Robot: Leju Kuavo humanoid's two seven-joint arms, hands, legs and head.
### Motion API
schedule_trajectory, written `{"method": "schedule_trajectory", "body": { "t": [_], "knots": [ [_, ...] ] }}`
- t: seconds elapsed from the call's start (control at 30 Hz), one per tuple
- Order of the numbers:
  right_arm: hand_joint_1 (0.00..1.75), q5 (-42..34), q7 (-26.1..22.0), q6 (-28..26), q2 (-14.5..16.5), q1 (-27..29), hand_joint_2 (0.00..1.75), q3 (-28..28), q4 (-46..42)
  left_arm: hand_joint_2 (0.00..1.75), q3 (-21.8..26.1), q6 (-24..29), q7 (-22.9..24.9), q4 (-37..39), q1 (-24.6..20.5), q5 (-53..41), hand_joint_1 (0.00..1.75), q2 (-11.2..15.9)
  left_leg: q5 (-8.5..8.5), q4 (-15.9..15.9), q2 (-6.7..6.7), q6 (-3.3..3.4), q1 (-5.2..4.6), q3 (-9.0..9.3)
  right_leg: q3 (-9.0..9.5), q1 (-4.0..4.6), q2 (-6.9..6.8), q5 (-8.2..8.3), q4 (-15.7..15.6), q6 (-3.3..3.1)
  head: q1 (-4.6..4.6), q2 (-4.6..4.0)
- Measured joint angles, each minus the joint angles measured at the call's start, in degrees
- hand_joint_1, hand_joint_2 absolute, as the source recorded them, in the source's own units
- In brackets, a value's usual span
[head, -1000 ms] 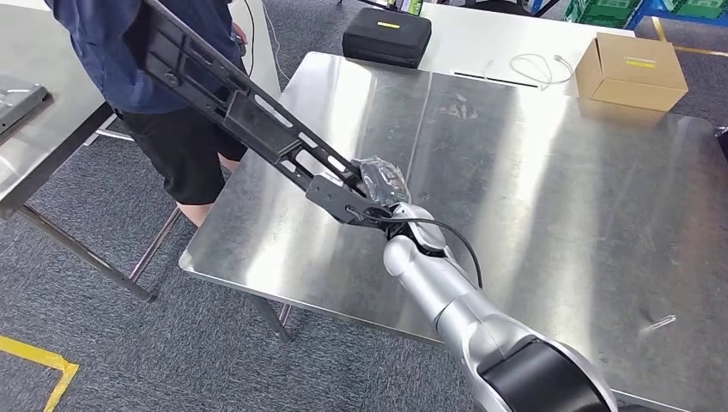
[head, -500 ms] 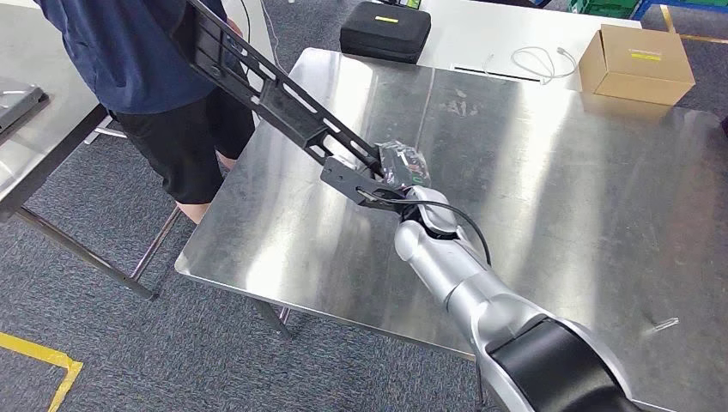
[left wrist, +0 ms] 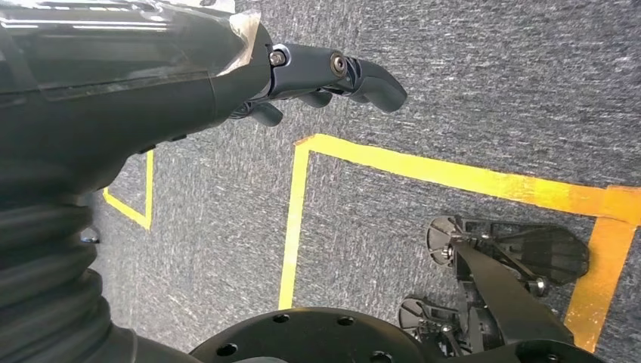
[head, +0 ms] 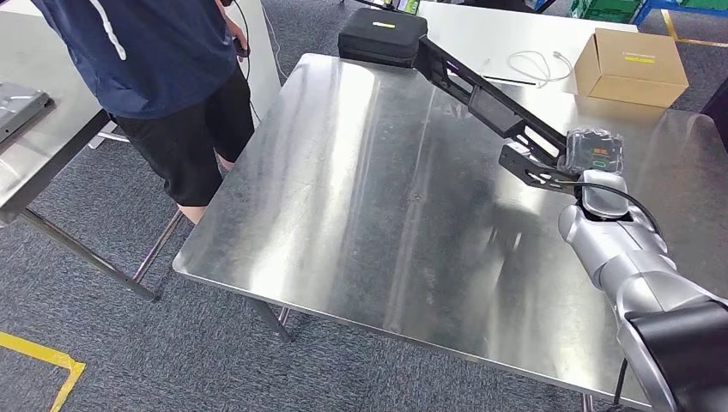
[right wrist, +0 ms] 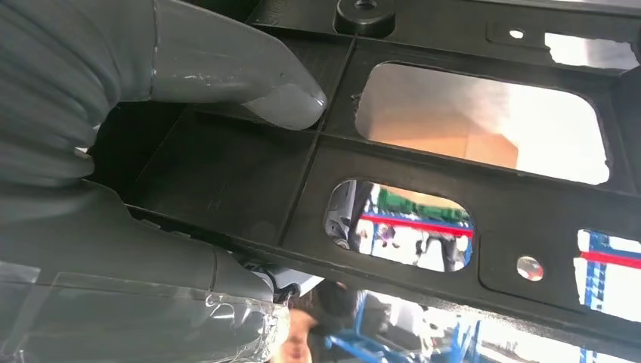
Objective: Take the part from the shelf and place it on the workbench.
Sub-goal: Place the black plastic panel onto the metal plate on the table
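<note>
I see my right hand (head: 592,159) gripping the near end of the long black perforated plastic part (head: 481,99), held above the right side of the steel workbench (head: 343,197); its fingers are mostly hidden. My left hand (left wrist: 332,72) hangs over carpet with fingers curled, empty.

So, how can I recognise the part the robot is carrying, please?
Look at the big steel workbench in the middle. Over its right side, the right hand holds one end of a long black part, a flat frame with cut-out windows, reaching towards the far edge. Unlike the black case or cardboard box, it is long and thin.
</note>
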Motion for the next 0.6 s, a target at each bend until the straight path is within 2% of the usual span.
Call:
{"method": "schedule_trajectory", "body": {
  "t": [0.07, 0.13, 0.27, 0.6],
  "knots": [
    [0.87, -0.14, -0.60, -0.40, -6.18, -0.97, 0.87, -0.22, 0.90, 1.75, -0.74, 0.06, -0.98, 0.03, 0.01, -0.43, 0.00, 0.13, -0.06, -0.58, 0.07, -0.01, 0.08, 0.35, 0.02, 0.13, -0.10, 0.01, -0.01, -0.04, 0.00, 0.00],
    [0.00, -1.52, -3.04, -0.57, -8.87, -1.93, 0.00, -1.18, 1.12, 1.75, -1.08, 0.35, -1.44, 0.05, 0.00, -0.72, 0.00, 0.14, -0.12, -0.99, 0.05, -0.06, 0.09, 0.59, 0.08, 0.15, -0.31, 0.02, 0.00, -0.06, 0.02, 0.00],
    [0.00, -3.72, -6.79, -0.73, -9.85, -2.53, 0.00, -3.06, 1.13, 0.00, -1.16, 0.49, -1.80, 0.07, -0.02, -0.92, 0.00, 0.15, -0.17, -1.08, 0.03, -0.14, 0.03, 0.66, 0.16, 0.13, -0.39, 0.06, 0.01, -0.12, 0.01, 0.00],
    [0.00, -5.11, -11.19, 0.89, -8.19, -4.62, 0.00, -5.77, 1.07, 0.00, -1.15, 0.51, -0.82, 0.08, -0.05, -0.59, 0.00, 0.24, -0.17, -1.03, 0.05, -0.14, -0.02, 0.82, 0.34, 0.09, -0.38, 0.15, 0.01, -0.27, 0.02, 0.00]
  ]
}}
